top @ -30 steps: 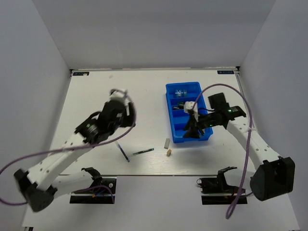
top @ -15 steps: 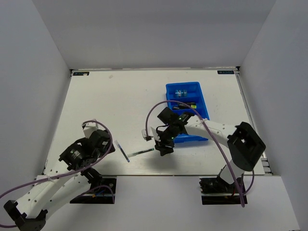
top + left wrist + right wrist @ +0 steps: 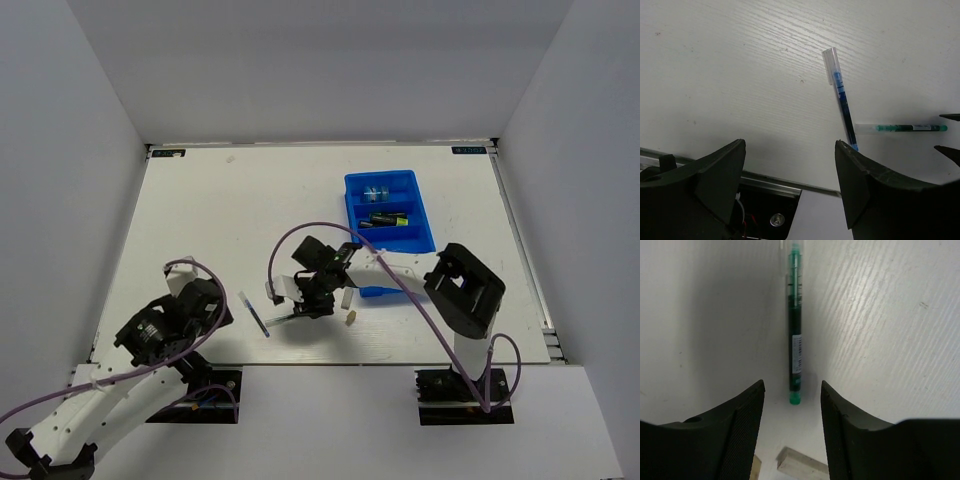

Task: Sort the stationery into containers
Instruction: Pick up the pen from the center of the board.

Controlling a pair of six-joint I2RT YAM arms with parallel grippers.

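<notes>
R gripper point(image 3: 792, 385) is seen part-open, jaws set either side of the green pen point(image 3: 795, 335) w/ a clear gap on both sides; nothing is gripped and no contact w/ the pen is visible. The pen lies flat on the table point(image 3: 220, 220), its long axis running straight out from btwn the fingers in the R wrist view, green end nearest the gripper, clear cap end farthest. From above, that axis runs roughly left-right along the near edge, cap end toward the left. L gripper point(image 3: 790, 145) is held wide open over bare table near the front edge, empty, touching nothing. The blue pen point(image 3: 842, 97) lies beyond it and to its right, on a diagonal: clear cap far-left, tip near-right, the tip just beside the green pen's cap end; whether they touch can't be told. The eraser point(image 3: 347, 298) and tan piece point(image 3: 351, 317) lie loose just right of the R gripper. The tray point(image 3: 349, 205) sits farther back on the right, its near part hidden by the R arm.
</notes>
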